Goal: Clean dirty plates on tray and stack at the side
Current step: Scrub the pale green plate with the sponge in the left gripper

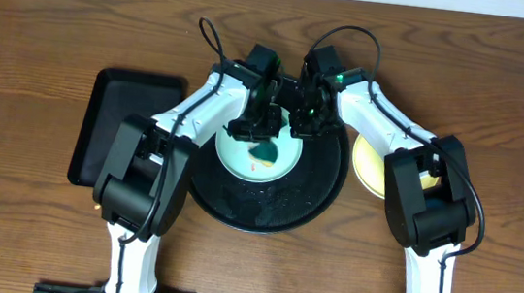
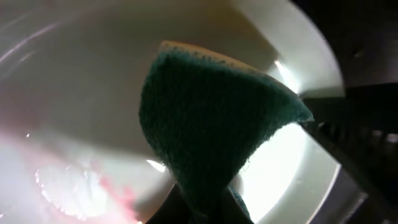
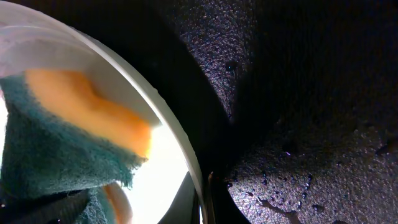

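A pale mint-blue plate (image 1: pixel 242 154) lies on the round black tray (image 1: pixel 265 210). It shows close up in the left wrist view (image 2: pixel 74 93) with a red smear (image 2: pixel 118 193). My left gripper (image 1: pixel 261 135) is shut on a green and yellow sponge (image 1: pixel 264 153) that presses on the plate; the sponge fills the left wrist view (image 2: pixel 211 124) above the jaws (image 2: pixel 202 211). My right gripper (image 1: pixel 303 126) is shut on the plate's rim (image 3: pixel 155 106), one jaw on each side (image 3: pixel 202 199). A pale yellow plate (image 1: pixel 369 168) lies on the table to the right of the tray. A third plate is not in view.
A smaller rectangular black tray (image 1: pixel 123 122) lies on the wooden table to the left of the round tray. The round tray's wet, speckled black surface (image 3: pixel 311 155) shows in the right wrist view. Both arms cross over the back of the round tray.
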{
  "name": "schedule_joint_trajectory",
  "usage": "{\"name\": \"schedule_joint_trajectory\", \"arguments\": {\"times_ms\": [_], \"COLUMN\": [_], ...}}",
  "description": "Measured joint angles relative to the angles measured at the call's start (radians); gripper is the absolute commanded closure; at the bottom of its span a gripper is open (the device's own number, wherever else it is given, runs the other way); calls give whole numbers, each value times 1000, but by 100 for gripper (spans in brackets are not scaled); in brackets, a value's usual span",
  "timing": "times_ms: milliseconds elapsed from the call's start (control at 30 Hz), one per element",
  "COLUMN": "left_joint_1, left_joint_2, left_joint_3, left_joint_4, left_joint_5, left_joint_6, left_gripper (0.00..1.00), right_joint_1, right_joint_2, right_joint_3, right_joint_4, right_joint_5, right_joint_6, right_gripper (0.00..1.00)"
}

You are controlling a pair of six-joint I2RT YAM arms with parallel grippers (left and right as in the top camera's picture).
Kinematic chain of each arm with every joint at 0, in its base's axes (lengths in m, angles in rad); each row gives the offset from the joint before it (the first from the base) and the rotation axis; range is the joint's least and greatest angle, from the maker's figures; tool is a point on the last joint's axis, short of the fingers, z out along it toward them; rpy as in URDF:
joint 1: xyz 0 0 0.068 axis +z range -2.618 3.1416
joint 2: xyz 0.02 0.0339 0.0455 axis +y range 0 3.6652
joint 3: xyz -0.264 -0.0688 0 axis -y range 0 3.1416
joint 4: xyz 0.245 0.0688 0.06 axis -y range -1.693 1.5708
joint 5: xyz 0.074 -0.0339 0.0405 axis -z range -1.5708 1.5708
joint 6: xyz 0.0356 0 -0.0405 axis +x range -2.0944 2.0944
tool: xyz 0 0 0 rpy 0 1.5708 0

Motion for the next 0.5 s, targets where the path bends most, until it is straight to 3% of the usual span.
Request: {"name": "schedule_joint_trajectory", "arguments": {"times_ms": [267,500], "left_joint_1": [28,15], "left_joint_2": [0,0], "left_joint_3": [0,5], "left_joint_4": [-3,-71], "left_joint_5": [-201,-280], "left_joint_6": [-90,-114], "left_gripper": [93,92], "right_joint_1": [0,0], "right_joint_2": [0,0], "right_joint_3": [0,0], "right_joint_4": [0,2], "right_joint_5": [0,0], "right_joint_6": [0,0], "right_gripper": [99,99]}}
